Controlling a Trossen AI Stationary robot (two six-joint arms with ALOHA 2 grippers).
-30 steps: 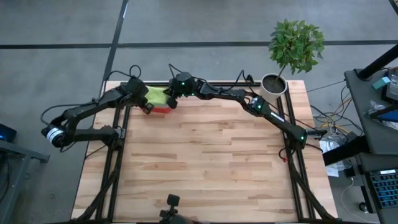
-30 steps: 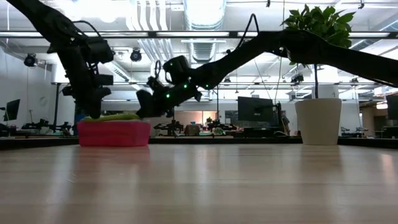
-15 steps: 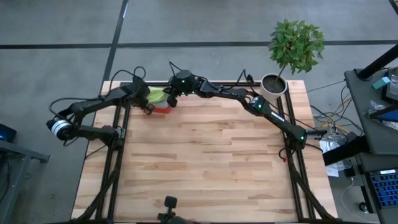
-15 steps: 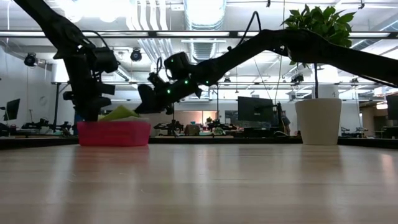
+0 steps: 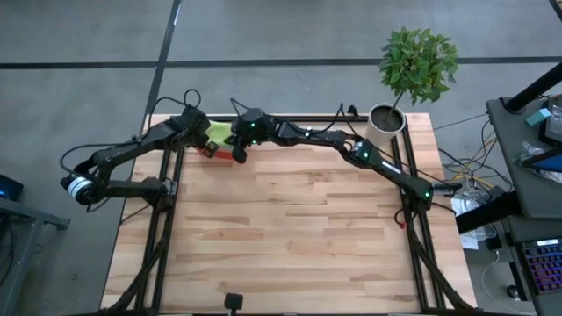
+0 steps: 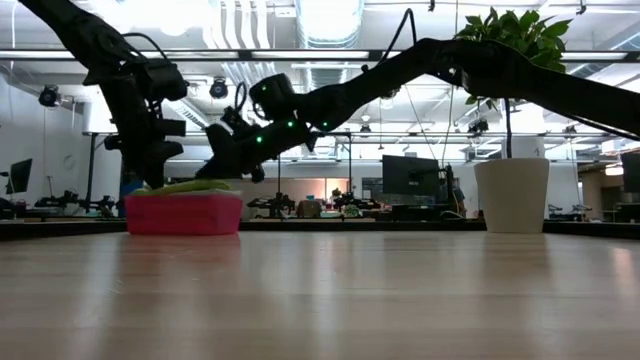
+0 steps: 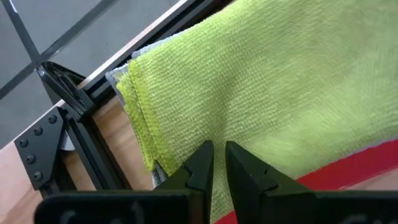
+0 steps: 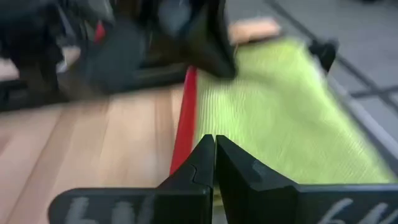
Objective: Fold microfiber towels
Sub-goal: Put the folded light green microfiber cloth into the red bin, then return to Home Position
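Far left table [image 5: 290, 228] corner: one red bin [image 6: 183, 213], one lime green towel [image 7: 280, 99] on top; pale cloth edge [image 7: 134, 55] beneath, further count not visible. Left gripper [image 7: 214, 163]: over towel, fingers narrowly apart, gripping nothing. Right gripper [image 8: 214, 152]: above bin's rim, fingers together, empty. One potted plant [image 5: 413, 75], far right.

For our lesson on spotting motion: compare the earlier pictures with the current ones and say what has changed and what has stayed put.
The right gripper has swung across and down, now over the red bin's near edge by the green towel. The towel, peaked half a second ago, lies flat again. The left gripper has barely moved overall, and is still over the towel. Bin and potted plant stayed put, and both grippers' jaws stayed nearly shut.
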